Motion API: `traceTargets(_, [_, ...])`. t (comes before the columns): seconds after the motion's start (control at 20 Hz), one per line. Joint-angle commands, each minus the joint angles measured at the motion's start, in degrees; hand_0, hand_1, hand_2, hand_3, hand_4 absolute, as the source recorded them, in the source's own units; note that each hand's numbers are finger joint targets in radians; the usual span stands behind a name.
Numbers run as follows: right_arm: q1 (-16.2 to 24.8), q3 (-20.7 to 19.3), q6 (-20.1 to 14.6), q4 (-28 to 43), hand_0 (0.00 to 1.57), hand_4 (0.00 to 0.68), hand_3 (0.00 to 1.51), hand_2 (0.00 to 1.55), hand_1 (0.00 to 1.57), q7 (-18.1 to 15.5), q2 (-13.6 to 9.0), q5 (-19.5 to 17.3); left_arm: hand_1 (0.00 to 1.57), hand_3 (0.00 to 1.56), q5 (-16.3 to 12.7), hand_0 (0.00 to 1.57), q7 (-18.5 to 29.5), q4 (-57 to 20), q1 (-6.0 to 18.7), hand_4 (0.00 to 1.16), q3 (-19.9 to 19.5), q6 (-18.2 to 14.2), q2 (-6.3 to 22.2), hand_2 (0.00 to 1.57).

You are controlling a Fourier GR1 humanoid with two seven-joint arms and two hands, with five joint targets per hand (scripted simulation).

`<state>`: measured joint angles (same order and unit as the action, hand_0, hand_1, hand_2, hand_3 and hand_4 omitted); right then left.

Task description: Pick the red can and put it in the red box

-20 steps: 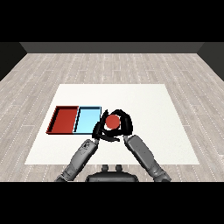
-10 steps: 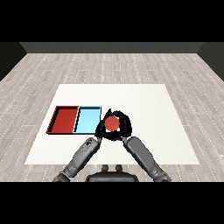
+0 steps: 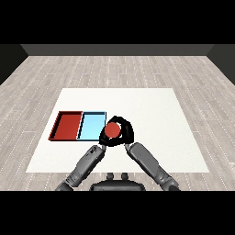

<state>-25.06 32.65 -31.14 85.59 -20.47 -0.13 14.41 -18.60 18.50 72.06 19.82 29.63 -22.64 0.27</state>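
Note:
The red can (image 3: 112, 130) is held up just right of the light blue tray (image 3: 91, 124), near that tray's near right corner. My right hand (image 3: 128, 133) curls round the can from the right and from behind. My left hand (image 3: 103, 137) lies against the can's left side, and most of it is hidden behind the can. The red tray (image 3: 67, 125) lies to the left of the blue one, with nothing in it.
The two trays lie side by side on the left half of the white table (image 3: 156, 114). Both grey forearms come in from the bottom and meet at the can. A wooden floor surrounds the table.
The can and my right hand have come nearer to me and shifted slightly left, towards the blue tray. My left hand has closed in on the can's left side.

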Motion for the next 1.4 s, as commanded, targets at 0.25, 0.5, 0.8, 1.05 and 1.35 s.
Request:
traceTargets(0.25, [-0.2,-1.6,2.0,-2.1,1.49,0.651,1.39,1.44,1.49,-1.7,0.1,2.3,1.57,1.48,-5.9,1.57,0.2,-5.0,5.8,1.12,2.8,-9.5,-0.3,1.56])
traceTargets(0.5, [0.7,-1.6,0.3,5.0,1.48,0.642,1.39,1.44,1.48,5.1,0.1,-2.3,1.57,1.47,-2.3,1.57,-1.7,-1.3,4.9,1.14,1.3,-11.2,-0.2,1.55])
traceTargets(0.8, [0.2,0.7,-1.3,0.5,1.25,0.000,1.16,1.25,1.25,1.0,0.1,2.2,1.57,1.50,-6.4,1.57,11.4,-3.3,2.9,1.15,4.7,-14.2,-0.2,1.57])
traceTargets(1.05, [0.1,-1.1,0.8,-0.4,0.00,0.000,0.00,0.00,0.00,7.4,0.1,-3.9,1.57,1.51,-4.6,1.57,9.9,-1.8,2.1,1.15,1.1,-10.0,-0.2,1.57])
traceTargets(1.35, [-0.4,-0.5,0.2,-1.6,0.00,0.000,0.00,0.00,0.00,6.9,0.1,-1.9,1.57,1.50,0.0,1.57,4.8,2.0,1.2,1.14,1.0,-13.4,-0.2,1.57])
